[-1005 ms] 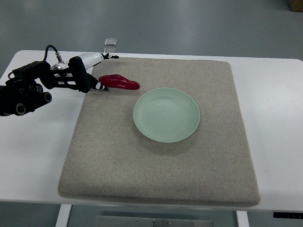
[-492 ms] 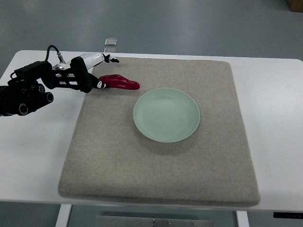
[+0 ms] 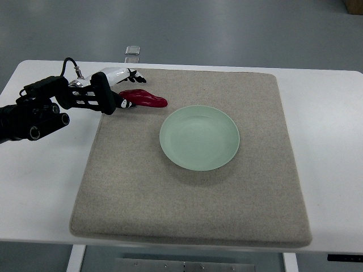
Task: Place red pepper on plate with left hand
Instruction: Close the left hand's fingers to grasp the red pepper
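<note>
A white table (image 3: 334, 147) fills the view, and most of its top is covered by a square grey felt mat (image 3: 187, 204). The near half of the mat is bare. A little past the middle of the mat sits a round pale green plate (image 3: 199, 137), shallow and with nothing in it.

Farther back and to the left of the plate, near the mat's far left corner, lies the red pepper (image 3: 145, 99). It rests flat on the mat, lengthwise from left to right, with its thinner tip pointing toward the plate. Pepper and plate are near each other but do not touch.

The left arm (image 3: 31, 116) comes in from the picture's left edge above the white table, black and bulky, with a cable looping over it. Its left hand (image 3: 110, 93) reaches the pepper's left end. The fingers are spread rather than curled: a white-and-black finger (image 3: 122, 74) stretches out just behind the pepper, and a black fingertip (image 3: 121, 103) touches or nearly touches the pepper's left end on the near side. The pepper's left end lies between them, but the hand does not close on it, and the pepper sits on the mat.

Beyond the mat's far edge, a small clear clip-like part (image 3: 133, 51) sits at the table's back rim, above the grey floor (image 3: 227, 28).
</note>
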`<state>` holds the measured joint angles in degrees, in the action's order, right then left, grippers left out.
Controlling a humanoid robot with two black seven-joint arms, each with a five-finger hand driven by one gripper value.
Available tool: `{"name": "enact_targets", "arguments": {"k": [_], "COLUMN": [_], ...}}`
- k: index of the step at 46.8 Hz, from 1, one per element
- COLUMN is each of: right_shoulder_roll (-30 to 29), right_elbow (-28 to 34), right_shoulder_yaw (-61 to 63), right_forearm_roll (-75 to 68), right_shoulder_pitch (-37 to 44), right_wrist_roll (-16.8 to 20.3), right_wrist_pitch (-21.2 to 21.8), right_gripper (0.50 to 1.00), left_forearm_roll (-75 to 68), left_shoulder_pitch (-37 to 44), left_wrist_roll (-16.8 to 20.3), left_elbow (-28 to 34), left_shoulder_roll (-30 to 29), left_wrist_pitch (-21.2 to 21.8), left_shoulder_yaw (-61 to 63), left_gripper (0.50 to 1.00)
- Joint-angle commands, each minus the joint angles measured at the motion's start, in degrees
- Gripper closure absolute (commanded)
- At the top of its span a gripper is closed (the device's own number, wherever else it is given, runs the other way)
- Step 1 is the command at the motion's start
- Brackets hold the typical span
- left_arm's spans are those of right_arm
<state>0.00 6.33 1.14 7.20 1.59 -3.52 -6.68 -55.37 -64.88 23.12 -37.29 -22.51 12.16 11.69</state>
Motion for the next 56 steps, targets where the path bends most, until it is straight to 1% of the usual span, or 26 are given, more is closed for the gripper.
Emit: {"name": "enact_targets", "arguments": {"k": [1,9,18,31,39,48,56], "right_shoulder_roll": [0.0,0.0,0.0,0.0,0.0,0.0,0.0], "right_elbow": [0.0,0.0,0.0,0.0,0.0,0.0,0.0], "right_shoulder_yaw": [0.0,0.0,0.0,0.0,0.0,0.0,0.0], "right_forearm_roll": [0.0,0.0,-0.08,0.0,0.0,0.0,0.0], "right_shoulder_pitch": [-0.01,-0.01,-0.01,-0.01,-0.01,-0.01,-0.01], "right_wrist_roll": [0.0,-0.08,0.0,0.0,0.0,0.0,0.0], "right_wrist_pitch": [0.0,0.0,0.0,0.0,0.0,0.0,0.0], "right_gripper": [0.572,0.572,0.572,0.572,0.572,0.572,0.572], "left_forearm_roll": [0.0,0.0,0.0,0.0,0.0,0.0,0.0], "left_shoulder_pitch": [0.2,0.2,0.2,0.37,0.37,0.55,0.64], "left_wrist_roll": [-0.01,-0.01,-0.01,-0.01,-0.01,0.17,0.26], "left_elbow": [0.03,0.03,0.03,0.03,0.12,1.17,1.26], "left_shoulder_roll": [0.1,0.71,1.24,1.42,1.42,1.59,1.77], "left_wrist_pitch": [0.06,0.06,0.06,0.06,0.06,0.06,0.06], "left_shoulder_yaw": [0.0,-0.09,0.0,-0.09,-0.09,0.0,-0.09], "left_gripper": [0.718,0.724,0.75,0.754,0.778,0.778,0.789]}}
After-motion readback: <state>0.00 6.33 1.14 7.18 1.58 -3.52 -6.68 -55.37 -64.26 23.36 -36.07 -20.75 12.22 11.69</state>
